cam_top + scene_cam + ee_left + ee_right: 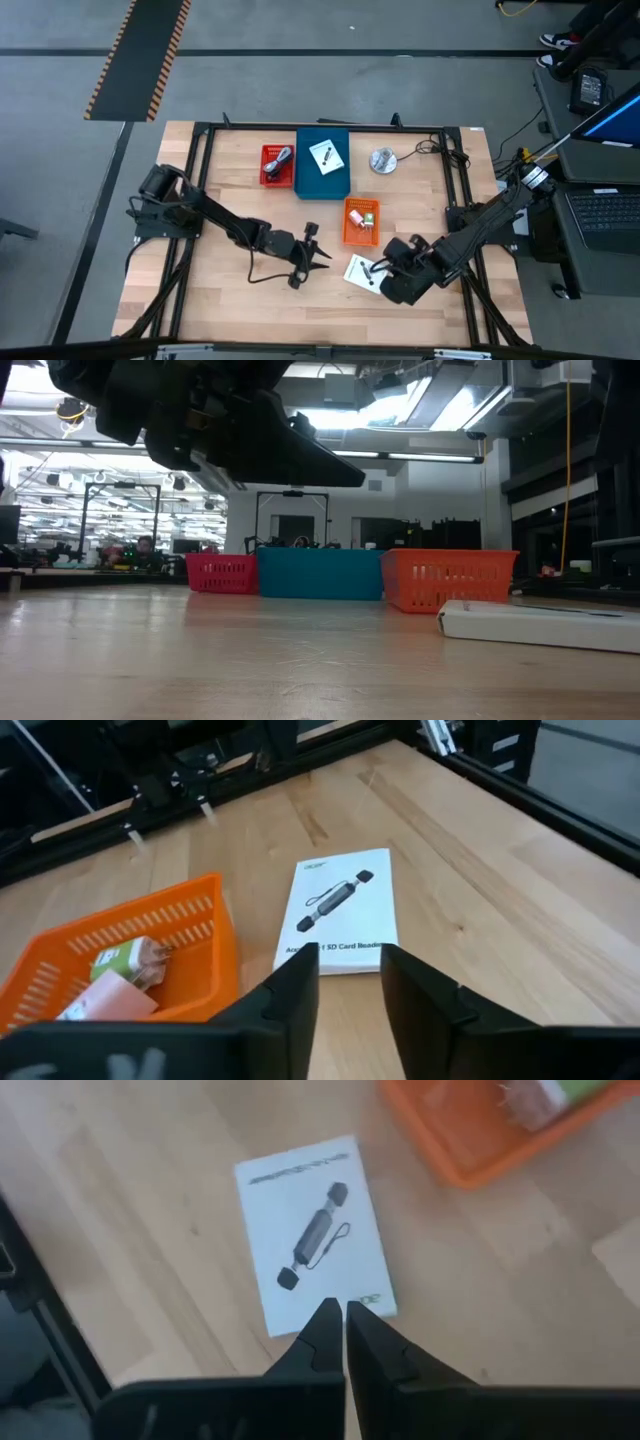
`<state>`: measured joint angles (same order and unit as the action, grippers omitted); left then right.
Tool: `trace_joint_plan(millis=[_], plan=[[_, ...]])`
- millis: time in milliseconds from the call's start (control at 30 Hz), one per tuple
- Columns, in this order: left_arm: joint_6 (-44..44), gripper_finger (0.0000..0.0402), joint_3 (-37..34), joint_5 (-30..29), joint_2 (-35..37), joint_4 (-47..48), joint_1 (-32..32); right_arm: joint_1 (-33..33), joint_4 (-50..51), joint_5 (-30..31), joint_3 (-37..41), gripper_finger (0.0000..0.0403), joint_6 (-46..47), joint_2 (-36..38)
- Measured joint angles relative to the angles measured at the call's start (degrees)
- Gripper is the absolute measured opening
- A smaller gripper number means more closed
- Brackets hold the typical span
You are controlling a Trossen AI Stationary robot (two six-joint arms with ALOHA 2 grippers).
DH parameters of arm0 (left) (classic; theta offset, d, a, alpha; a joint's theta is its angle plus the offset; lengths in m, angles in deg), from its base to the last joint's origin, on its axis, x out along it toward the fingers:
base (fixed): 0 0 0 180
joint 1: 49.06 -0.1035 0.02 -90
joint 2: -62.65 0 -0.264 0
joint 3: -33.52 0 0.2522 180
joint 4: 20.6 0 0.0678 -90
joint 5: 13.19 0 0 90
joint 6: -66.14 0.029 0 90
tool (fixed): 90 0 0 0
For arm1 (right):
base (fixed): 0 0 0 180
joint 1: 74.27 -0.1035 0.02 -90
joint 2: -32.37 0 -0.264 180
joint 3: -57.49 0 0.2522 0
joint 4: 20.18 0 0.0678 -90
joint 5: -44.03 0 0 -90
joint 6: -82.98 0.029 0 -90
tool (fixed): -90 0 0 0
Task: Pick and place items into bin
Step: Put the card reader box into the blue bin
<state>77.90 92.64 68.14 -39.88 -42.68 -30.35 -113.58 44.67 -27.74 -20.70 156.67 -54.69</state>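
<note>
While the left end effector (322, 252) waits narrow, the right end effector (344, 1312), nearly closed, hovers over a white card (312, 1232).

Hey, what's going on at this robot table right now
Two arms are sorting small items into bins. The right gripper hovers with fingers nearly shut over a white SD card reader box lying on the wooden table near the orange bin. The left gripper waits open nearby, holding nothing. The blue bin already holds a similar box.
</note>
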Motion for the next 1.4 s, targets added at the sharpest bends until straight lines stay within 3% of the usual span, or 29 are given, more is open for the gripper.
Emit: trace_joint_plan(millis=[233,467,733,1033,1400], plan=[[6.2,0.0136,3.2,-3.8,-3.1,0.0,1.1,0.0,0.2,-0.4,0.1,0.0000,5.8,-1.0],[13.5,0.0139,8.7,-9.5,-8.6,6.5,3.0,0.0,-6.5,-2.2,4.5,0.0000,7.4,-2.6],[17.5,0.0139,12.3,-15.6,-11.7,9.4,5.4,0.0,-7.3,-3.9,8.9,0.0000,10.3,-2.5],[20.3,0.0139,12.9,-15.8,-12.4,10.9,6.0,0.2,-17.3,-3.4,14.4,0.0000,10.3,-2.6],[19.0,0.0139,12.9,-15.8,-12.4,10.8,6.0,2.2,-18.3,-2.4,16.1,0.0000,10.0,-2.7]])
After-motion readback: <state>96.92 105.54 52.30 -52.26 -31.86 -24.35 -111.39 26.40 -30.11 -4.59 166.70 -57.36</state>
